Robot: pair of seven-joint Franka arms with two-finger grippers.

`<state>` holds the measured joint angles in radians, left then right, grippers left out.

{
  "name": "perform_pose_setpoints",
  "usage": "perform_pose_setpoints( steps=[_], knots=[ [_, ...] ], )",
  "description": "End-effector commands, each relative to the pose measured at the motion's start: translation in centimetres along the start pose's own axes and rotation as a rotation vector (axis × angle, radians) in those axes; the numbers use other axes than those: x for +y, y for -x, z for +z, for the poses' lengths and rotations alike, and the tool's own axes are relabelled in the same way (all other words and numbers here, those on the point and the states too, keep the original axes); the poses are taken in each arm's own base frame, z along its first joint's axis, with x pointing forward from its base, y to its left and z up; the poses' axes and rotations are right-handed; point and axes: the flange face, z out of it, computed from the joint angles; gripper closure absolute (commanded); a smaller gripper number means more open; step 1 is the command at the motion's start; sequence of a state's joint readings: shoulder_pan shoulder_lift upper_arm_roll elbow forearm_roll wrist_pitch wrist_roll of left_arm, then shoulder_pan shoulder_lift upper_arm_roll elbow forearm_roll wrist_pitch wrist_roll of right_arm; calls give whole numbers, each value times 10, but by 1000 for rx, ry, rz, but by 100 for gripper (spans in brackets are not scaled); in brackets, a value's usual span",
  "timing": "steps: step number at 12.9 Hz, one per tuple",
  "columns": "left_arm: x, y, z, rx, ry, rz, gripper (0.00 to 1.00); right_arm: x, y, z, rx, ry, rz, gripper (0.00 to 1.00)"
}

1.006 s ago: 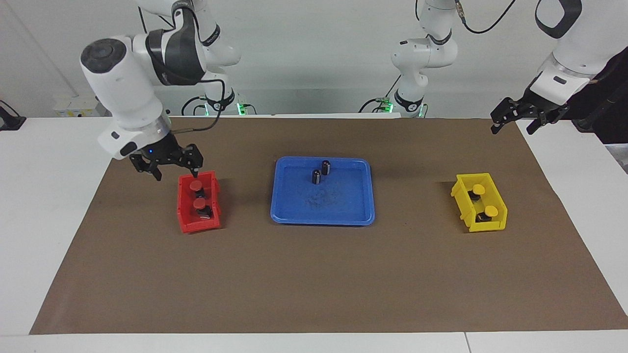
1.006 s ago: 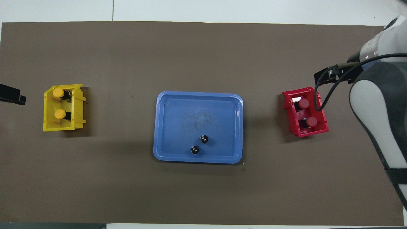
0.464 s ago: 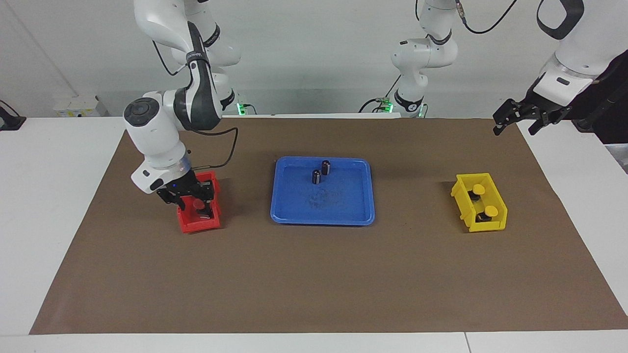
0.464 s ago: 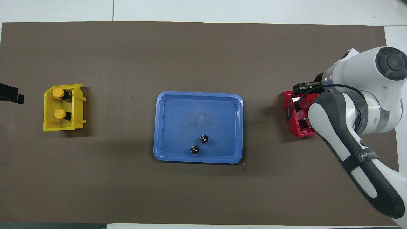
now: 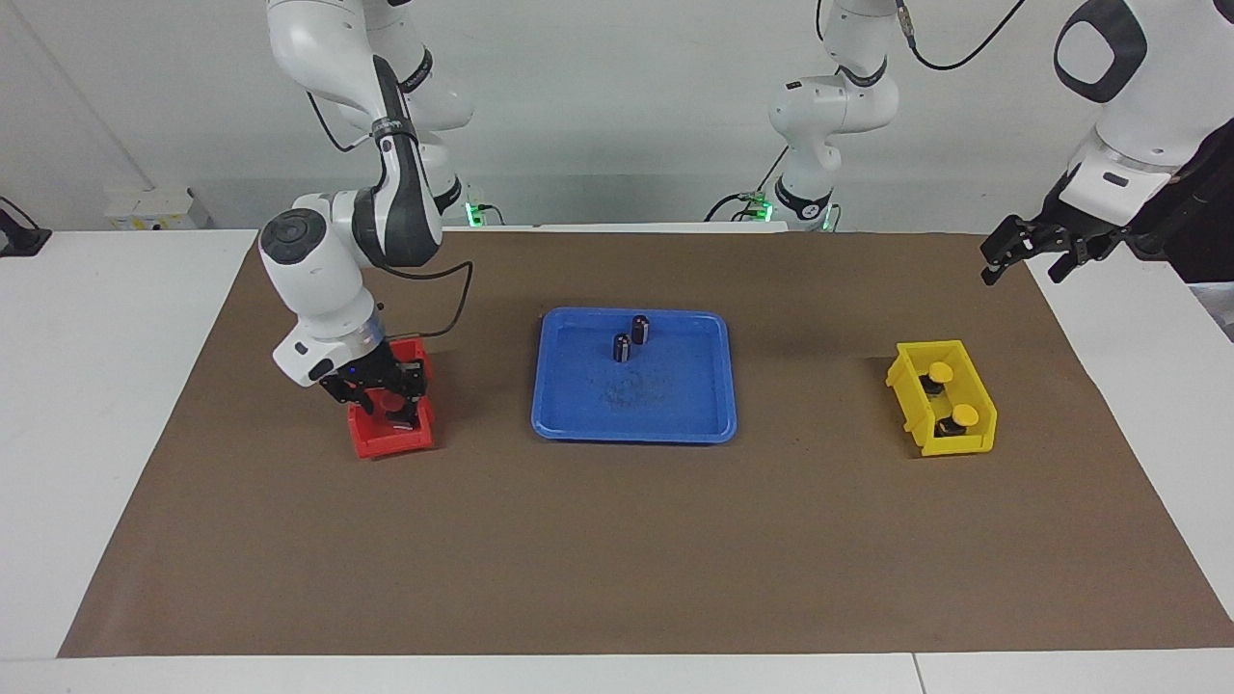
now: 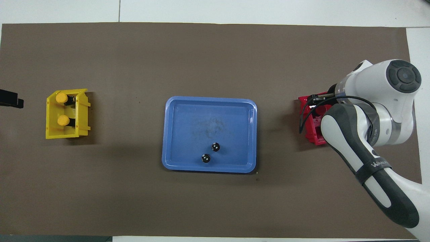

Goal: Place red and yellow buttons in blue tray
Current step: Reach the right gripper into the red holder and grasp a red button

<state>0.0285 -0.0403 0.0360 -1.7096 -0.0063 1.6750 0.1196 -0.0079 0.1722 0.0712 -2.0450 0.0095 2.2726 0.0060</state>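
The blue tray (image 5: pixel 631 434) (image 6: pixel 208 168) lies mid-table. Two yellow buttons (image 5: pixel 941 371) (image 6: pixel 61 97) stand in the yellow bin (image 5: pixel 974 445) (image 6: pixel 50 134) toward the left arm's end. The red buttons are in the red bin (image 5: pixel 386 441) (image 6: pixel 310 124) toward the right arm's end and are hidden under my right hand. My right gripper (image 5: pixel 384 397) is lowered into the red bin, fingers apart. My left gripper (image 5: pixel 1024 258) (image 6: pixel 10 101) is open and empty, waiting in the air over the table's edge at its own end.
Two dark capless cylinders (image 5: pixel 640 329) (image 6: pixel 215 147) stand in the blue tray near its rim on the robots' side. A brown mat (image 5: pixel 617 559) covers the table. The right arm's body covers most of the red bin in the overhead view.
My right gripper has swung from beside the red bin's rim over the bin and down into it. My left gripper has drifted slightly toward its end of the table.
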Motion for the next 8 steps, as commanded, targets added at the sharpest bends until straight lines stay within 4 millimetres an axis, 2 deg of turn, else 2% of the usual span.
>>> perform_pose_setpoints(
  steps=[1,5,7,8],
  knots=[
    [-3,6,15,2,-25,19,0,8,14,9,14,-12,-17,35],
    [-4,-4,28,26,-28,18,3,13,19,13,24,-9,-27,36],
    [-6,-6,45,47,-31,16,5,14,22,16,30,-8,-31,37],
    [-17,-5,55,49,-32,6,6,15,23,16,30,-8,-30,41]
  ],
)
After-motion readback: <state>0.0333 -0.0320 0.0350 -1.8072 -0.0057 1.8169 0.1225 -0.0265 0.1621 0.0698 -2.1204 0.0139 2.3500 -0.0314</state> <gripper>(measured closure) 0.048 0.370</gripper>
